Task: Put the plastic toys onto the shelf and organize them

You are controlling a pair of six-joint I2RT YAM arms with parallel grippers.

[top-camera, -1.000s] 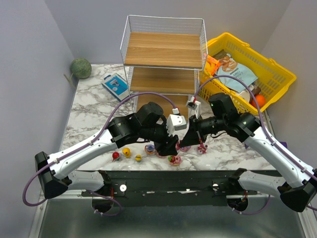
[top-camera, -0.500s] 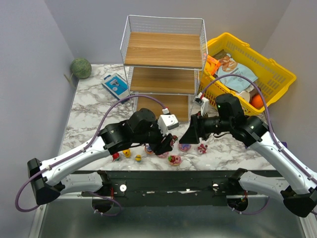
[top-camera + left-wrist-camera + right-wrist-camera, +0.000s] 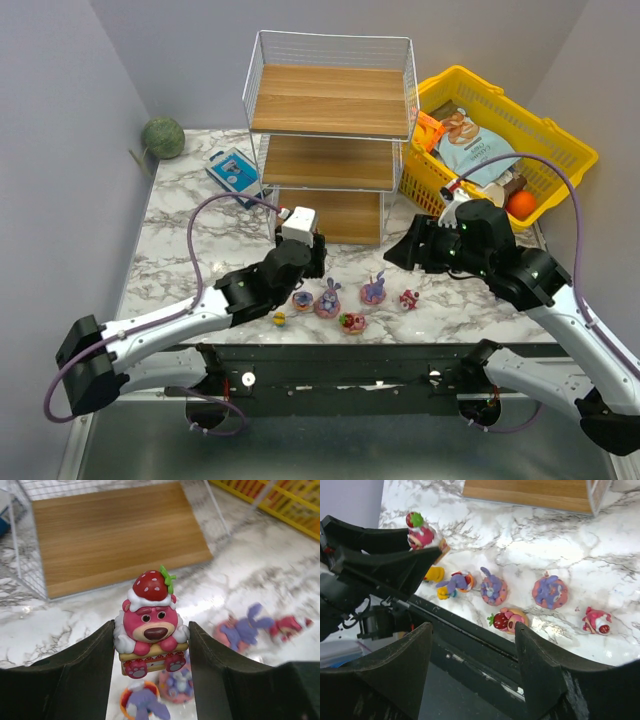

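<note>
My left gripper (image 3: 150, 629) is shut on a pink bear-on-cake toy (image 3: 150, 625) topped with a strawberry, and holds it above the marble in front of the shelf (image 3: 115, 535). In the top view the left gripper (image 3: 298, 265) hangs behind the toys on the table. These are a small yellow toy (image 3: 279, 319), an orange-purple one (image 3: 302, 299), two pink-purple bunny toys (image 3: 327, 301) (image 3: 374, 291), a pink-red cake toy (image 3: 351, 322) and a red-haired one (image 3: 408, 299). My right gripper (image 3: 405, 250) (image 3: 472, 630) is open and empty, raised right of them. The shelf (image 3: 330, 100) holds no toys on the boards that show.
A yellow basket (image 3: 560, 140) with snack packets and an orange ball (image 3: 520, 203) stands right of the shelf. A blue-white box (image 3: 232, 170) and a green ball (image 3: 162, 137) lie at the back left. The table's near edge runs just below the toys.
My right gripper opened and drew back to the right. My left gripper lowered the bear-cake toy and moved left and back toward the shelf.
</note>
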